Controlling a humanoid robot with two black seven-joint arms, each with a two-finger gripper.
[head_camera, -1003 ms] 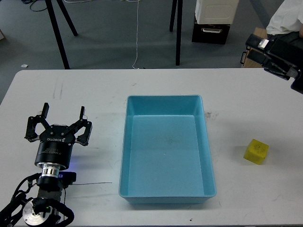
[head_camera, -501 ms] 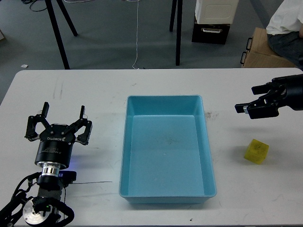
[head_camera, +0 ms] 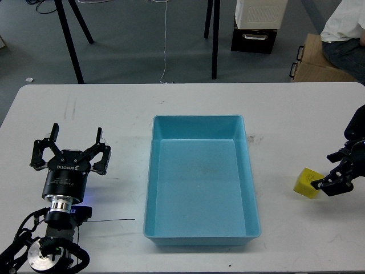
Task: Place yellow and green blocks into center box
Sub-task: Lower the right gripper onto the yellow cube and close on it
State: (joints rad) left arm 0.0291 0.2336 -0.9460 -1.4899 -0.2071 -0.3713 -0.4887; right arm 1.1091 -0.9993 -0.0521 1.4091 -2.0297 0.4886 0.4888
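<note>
A yellow block [head_camera: 307,182] lies on the white table [head_camera: 114,108], to the right of the blue center box [head_camera: 201,181], which is empty. No green block is in view. My right gripper [head_camera: 323,170] comes in from the right edge, low over the table and right beside the yellow block. Its jaws are apart, with the lower fingertip at the block's right side. My left gripper [head_camera: 71,146] is open and empty, well to the left of the box.
A thin black cable [head_camera: 111,221] lies on the table by my left arm. Beyond the far table edge are black stand legs [head_camera: 71,40], a cardboard box [head_camera: 313,60] and a seated person [head_camera: 345,25].
My right gripper has swung down from above the table's right side to low over the table next to the yellow block. The left arm and the block have not moved.
</note>
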